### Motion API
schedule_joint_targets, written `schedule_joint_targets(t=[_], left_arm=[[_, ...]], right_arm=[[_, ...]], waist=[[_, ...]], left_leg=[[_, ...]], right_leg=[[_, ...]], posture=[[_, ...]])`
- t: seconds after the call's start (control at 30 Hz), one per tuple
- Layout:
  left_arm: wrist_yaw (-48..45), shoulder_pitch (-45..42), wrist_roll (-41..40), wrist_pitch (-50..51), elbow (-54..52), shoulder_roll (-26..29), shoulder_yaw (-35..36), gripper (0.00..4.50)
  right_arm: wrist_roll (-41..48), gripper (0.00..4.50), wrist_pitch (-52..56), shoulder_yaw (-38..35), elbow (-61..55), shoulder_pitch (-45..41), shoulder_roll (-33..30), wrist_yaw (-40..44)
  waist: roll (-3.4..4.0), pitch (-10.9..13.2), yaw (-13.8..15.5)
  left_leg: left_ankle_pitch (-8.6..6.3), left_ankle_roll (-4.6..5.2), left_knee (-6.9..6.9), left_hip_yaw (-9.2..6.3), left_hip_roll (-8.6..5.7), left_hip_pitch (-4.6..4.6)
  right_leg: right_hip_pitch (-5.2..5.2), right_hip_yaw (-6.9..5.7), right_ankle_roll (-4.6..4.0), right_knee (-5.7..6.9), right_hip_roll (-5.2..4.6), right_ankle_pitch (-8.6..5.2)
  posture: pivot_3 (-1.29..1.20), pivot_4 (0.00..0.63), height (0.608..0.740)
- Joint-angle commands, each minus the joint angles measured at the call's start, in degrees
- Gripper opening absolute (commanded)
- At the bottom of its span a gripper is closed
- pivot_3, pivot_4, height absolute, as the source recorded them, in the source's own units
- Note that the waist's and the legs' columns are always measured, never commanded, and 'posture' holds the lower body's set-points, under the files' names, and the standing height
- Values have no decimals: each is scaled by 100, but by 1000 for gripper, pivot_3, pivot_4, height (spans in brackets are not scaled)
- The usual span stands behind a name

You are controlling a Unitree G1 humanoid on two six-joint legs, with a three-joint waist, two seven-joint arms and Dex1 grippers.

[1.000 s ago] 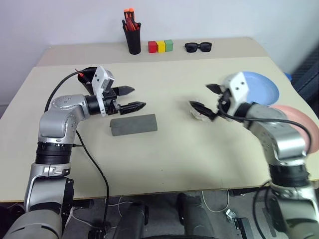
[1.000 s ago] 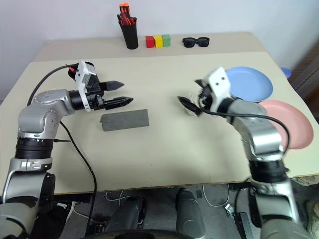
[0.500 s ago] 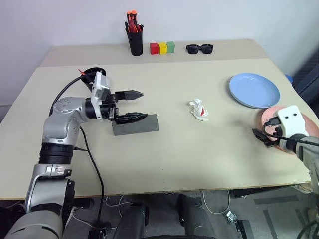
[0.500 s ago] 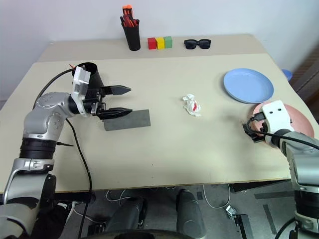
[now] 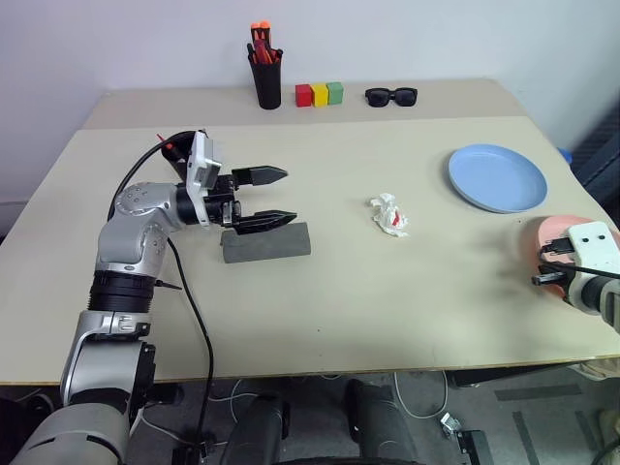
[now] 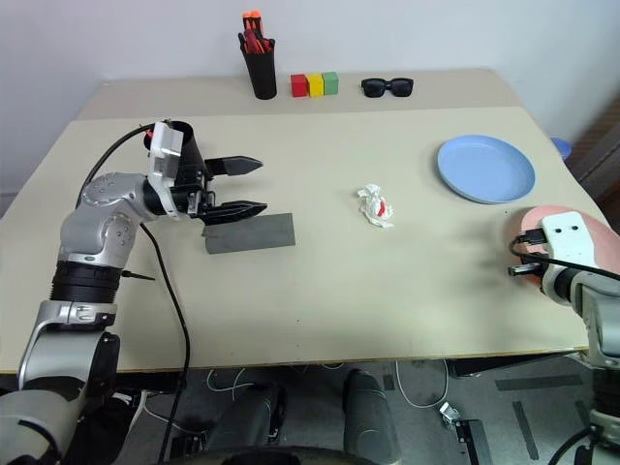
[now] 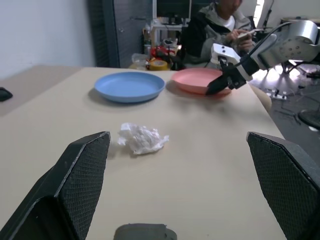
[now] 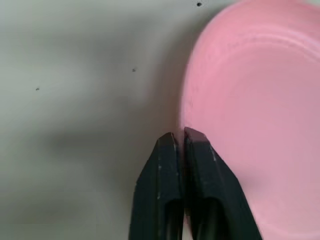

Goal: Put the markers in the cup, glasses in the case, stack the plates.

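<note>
My right gripper (image 8: 181,134) is shut at the near rim of the salmon pink plate (image 8: 250,75), and the rim's edge runs in between its fingertips. This plate lies at the table's right edge, with the light blue plate (image 5: 497,177) just behind it. My left gripper (image 5: 289,195) hangs open, pointing right, just above the shut grey case (image 5: 266,242). Behind its wrist stands the wide black cup (image 5: 182,142), with a red-ended marker (image 5: 166,147) poking over its rim. The glasses are in view.
A crumpled white paper scrap (image 5: 389,215) lies mid-table. Along the back edge stand a narrow black cup of orange-red pens (image 5: 266,77), three coloured blocks (image 5: 319,94) and black sunglasses (image 5: 390,96). A person (image 7: 220,20) sits beyond the table's right side.
My right arm swung from the paper scrap at mid-table out to the pink plate, and its fingers closed there. My left gripper stayed open over the case.
</note>
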Motion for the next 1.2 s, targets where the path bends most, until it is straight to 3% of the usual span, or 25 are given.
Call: schedule_joint_targets(t=[0.03,0.17,0.3,0.47,0.7,0.8,1.0,1.2], left_arm=[[117,-15,-79,-123,-143,32,179,4500],[266,-25,-63,-216,-128,-28,217,4500],[372,-21,-36,-309,-126,-40,232,4500],[469,89,-64,-269,-314,14,251,4500],[698,383,-171,-42,-773,179,345,4500],[775,530,-234,63,-977,262,384,4500],[848,536,-244,162,-1035,267,362,4500],[803,406,-280,160,-915,234,347,4500]], right_arm=[[-307,22,-712,-149,429,-502,-313,-317],[-310,22,-1372,109,867,-1362,-343,-214],[-747,22,-2392,895,1769,-2282,-419,71],[-1183,22,-3576,1824,3256,-3697,34,385],[-1379,22,-4320,2196,4558,-4182,579,539],[-1540,1034,-4364,2300,4907,-4237,624,441],[-1263,4099,-4259,2036,4504,-4398,639,521],[635,4099,-1933,921,1942,-3896,1227,868]], waist=[[2,1,-8],[5,2,-53],[6,2,-53],[7,3,-60],[6,4,-20],[9,5,-21],[9,5,-79],[10,6,-148]], left_leg=[[0,0,0,1,0,1],[0,0,-4,5,2,7],[0,0,-8,8,4,11],[0,-1,-7,11,3,9],[-1,0,-11,5,0,-1],[-1,0,-11,4,-1,-5],[-1,0,-11,5,0,-2],[-1,0,-13,-3,2,-3]], right_leg=[[0,0,0,0,0,0],[0,1,0,0,0,0],[0,1,0,1,1,0],[-1,3,1,-3,1,0],[-6,3,2,-6,-1,1],[-11,3,3,-6,-1,2],[-12,3,2,-3,0,2],[-13,2,2,1,2,2]], posture=[[0,150,740],[0,150,740],[0,150,740],[0,150,740],[0,150,740],[0,150,740],[0,150,740],[0,150,740]])
